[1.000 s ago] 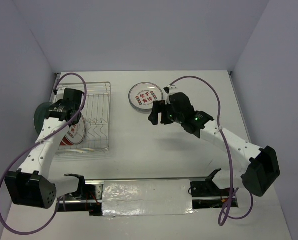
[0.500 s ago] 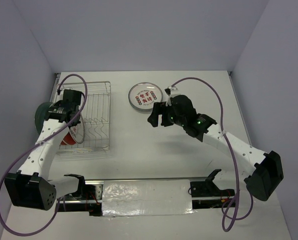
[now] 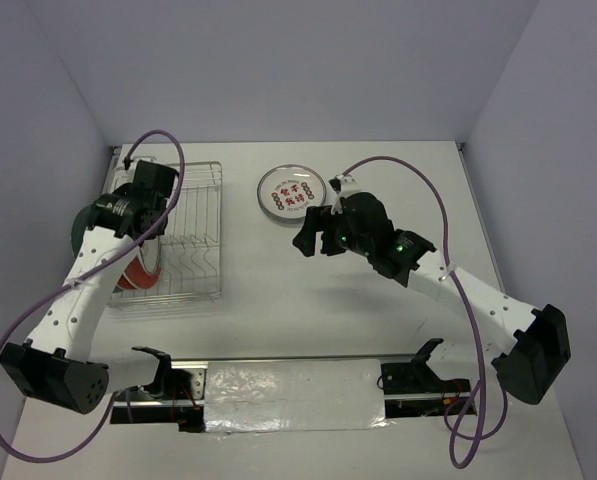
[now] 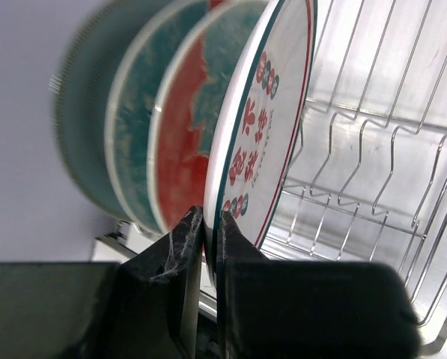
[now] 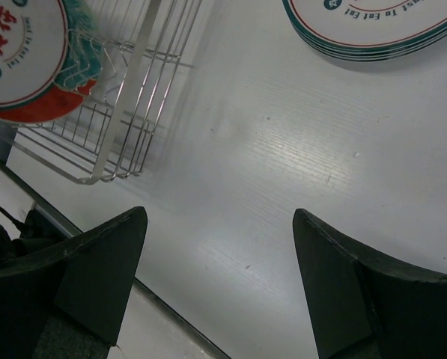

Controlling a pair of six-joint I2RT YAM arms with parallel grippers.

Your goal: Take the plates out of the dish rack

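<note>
The white character plate (image 4: 260, 142) is being lifted out of the dish rack (image 3: 200, 230), centre-frame in the left wrist view. The left gripper (image 4: 210, 224) pinches its upper rim, jaws nearly closed, apparently firmly. Next, finish lifting it straight out. The right gripper (image 5: 219, 217) gapes wide, empty.

One wire dish rack (image 3: 193, 262) sits on the tabletop (image 3: 378, 320). Three plates stand on edge in a row at its left end: one dark teal plate (image 4: 77, 127) and two floral plates, the teal-heavy one (image 4: 133, 142) and the red-heavy one (image 4: 180, 161). One white lettered plate (image 4: 260, 134) is being lifted out by the left hand. One stack of white lettered plates (image 3: 291, 192) lies apart. More than one rim shows, but I can't make out how many. There are two hands: the left hand (image 4: 208, 217) and the right hand (image 5: 217, 221).
</note>
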